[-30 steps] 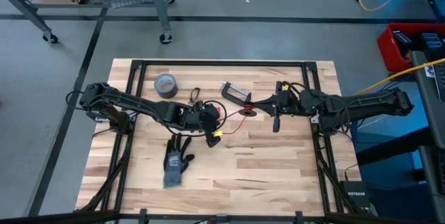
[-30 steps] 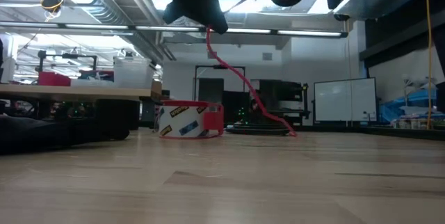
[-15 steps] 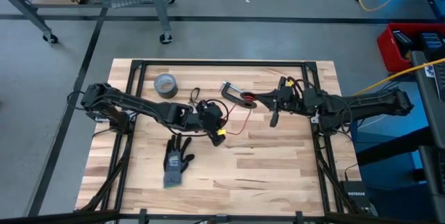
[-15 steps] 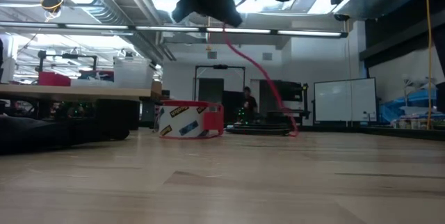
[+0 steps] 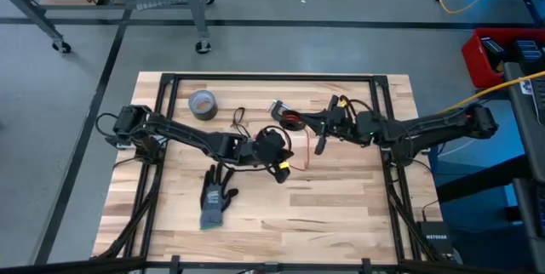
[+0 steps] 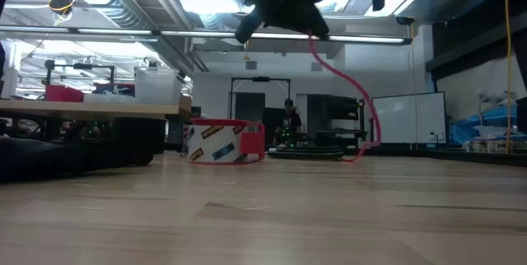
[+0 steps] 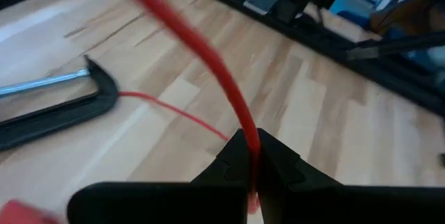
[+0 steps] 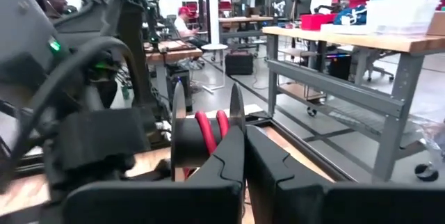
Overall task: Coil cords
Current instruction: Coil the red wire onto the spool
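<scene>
Two grippers share the red cord (image 5: 300, 148) as I work: nearest the table's front edge, my left gripper (image 5: 278, 168) has its jaws pinched together on the cord just past the glove (image 5: 217, 198), and farther back my right gripper (image 5: 320, 144) is closed beside the spool (image 5: 291, 122), on which I judge the cord is being wound. Beyond the glove the black cord (image 5: 238, 117) waits near the duct-tape roll (image 5: 203, 102), and bare planks toward the near edge leave swinging room.
</scene>
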### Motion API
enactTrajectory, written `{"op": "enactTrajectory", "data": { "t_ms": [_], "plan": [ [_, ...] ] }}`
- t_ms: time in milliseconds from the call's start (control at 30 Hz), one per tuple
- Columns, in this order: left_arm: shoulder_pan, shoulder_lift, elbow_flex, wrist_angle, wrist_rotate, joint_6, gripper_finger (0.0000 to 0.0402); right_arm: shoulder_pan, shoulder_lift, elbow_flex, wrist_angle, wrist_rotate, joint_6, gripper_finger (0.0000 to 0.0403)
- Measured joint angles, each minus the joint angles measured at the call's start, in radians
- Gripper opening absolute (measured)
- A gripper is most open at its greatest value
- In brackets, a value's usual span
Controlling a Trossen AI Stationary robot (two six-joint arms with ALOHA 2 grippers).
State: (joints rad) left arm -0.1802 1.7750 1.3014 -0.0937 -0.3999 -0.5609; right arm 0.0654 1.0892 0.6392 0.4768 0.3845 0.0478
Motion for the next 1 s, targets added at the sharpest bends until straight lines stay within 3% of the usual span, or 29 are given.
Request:
{"op": "enactTrajectory", "data": {
  "t_ms": [567, 1000],
  "plan": [
    [0.028, 0.002, 0.0, 0.051, 0.045, -0.105, 0.0, 0.0, 0.168, 0.0, 0.052, 0.017, 0.007, 0.0005],
    [0.065, 0.002, 0.0, 0.053, 0.061, -0.172, 0.0, 0.0, 0.173, 0.0, -0.053, -0.018, 0.02, 0.0005]
  ]
}}
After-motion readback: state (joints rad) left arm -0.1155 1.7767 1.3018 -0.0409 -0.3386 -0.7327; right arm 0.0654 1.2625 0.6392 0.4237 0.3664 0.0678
